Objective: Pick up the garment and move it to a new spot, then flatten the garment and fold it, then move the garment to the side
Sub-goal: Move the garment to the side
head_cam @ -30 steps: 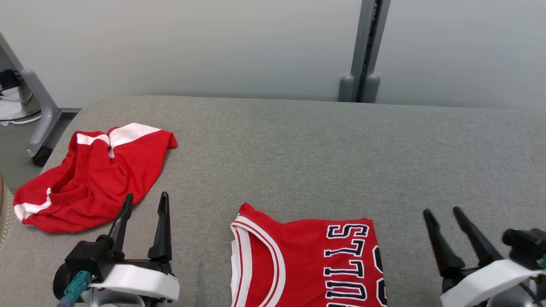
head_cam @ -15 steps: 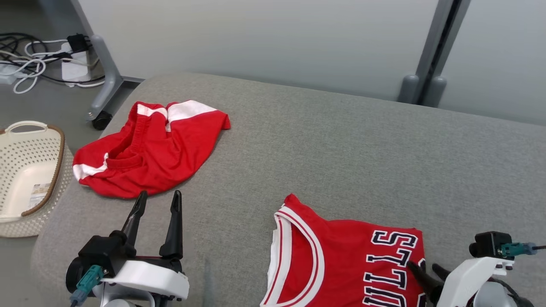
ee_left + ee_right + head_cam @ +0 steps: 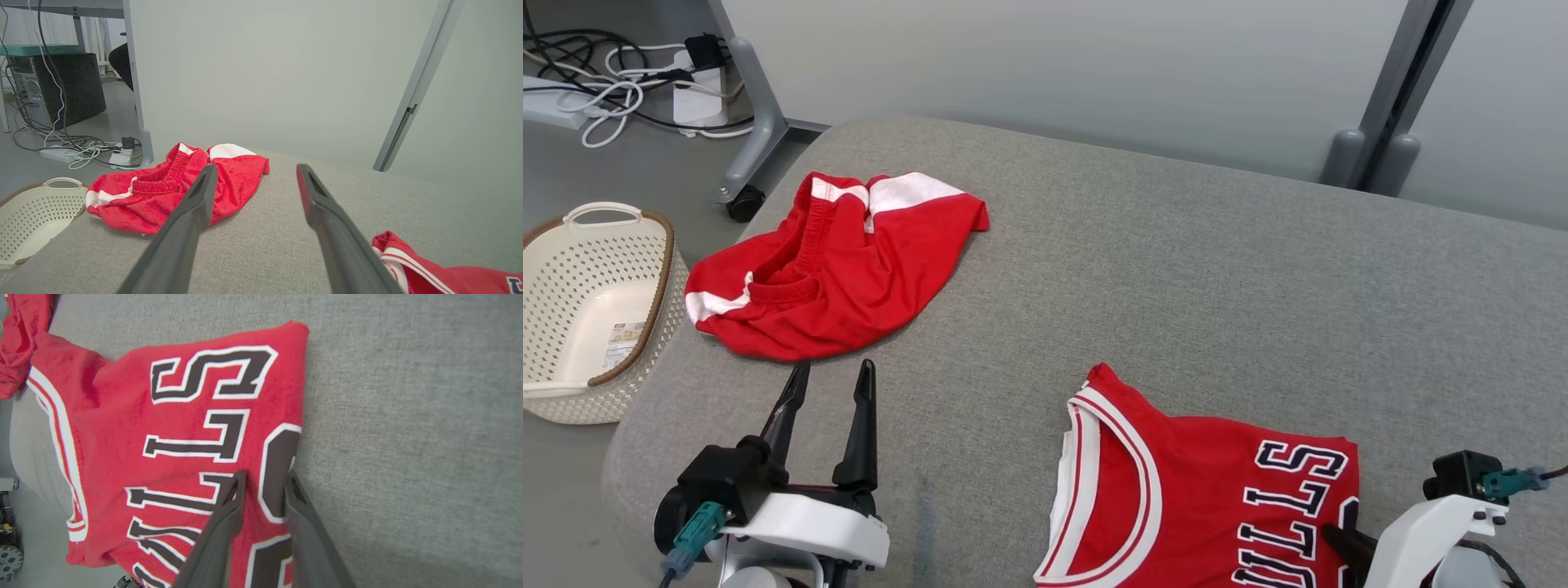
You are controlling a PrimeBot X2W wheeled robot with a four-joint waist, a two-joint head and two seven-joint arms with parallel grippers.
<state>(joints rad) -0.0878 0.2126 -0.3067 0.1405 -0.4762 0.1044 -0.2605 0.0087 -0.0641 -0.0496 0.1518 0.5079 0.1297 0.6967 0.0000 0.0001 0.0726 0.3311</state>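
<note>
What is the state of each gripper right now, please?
Left gripper: open, holding nothing.
Right gripper: fingers close together over the red jersey; whether it grips the cloth cannot be told.

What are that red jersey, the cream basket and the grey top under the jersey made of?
Red jersey: probably soft synthetic knit, matte, slightly fuzzy; it drapes and creases. Cream basket: likely moulded plastic, with regular perforated walls and a brown rim. Grey top: woven upholstery fabric, apparently padded, going by its visible weave and rounded edge.
</note>
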